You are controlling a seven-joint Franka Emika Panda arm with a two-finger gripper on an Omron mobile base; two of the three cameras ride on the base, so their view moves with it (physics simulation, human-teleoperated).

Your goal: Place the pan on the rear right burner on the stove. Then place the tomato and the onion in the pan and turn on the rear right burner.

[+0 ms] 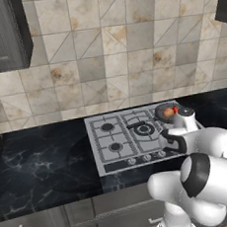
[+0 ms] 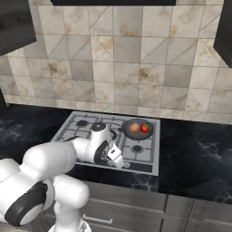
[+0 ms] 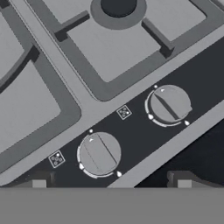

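Two knobs [image 3: 99, 153] lie just ahead of our spread, empty gripper [image 3: 111, 183], since pan [image 2: 137, 129] already holds tomato [image 2: 145, 128] and onion [image 2: 134, 128].

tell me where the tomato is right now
The tomato sits in the pan on the stove's rear right burner, right of the onion in the right base view.

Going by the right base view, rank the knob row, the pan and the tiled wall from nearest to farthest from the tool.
1. Knob row: right under the open tool, on the stove's front edge.
2. Pan: on the rear right burner, behind the tool.
3. Tiled wall: behind the stove, farthest.
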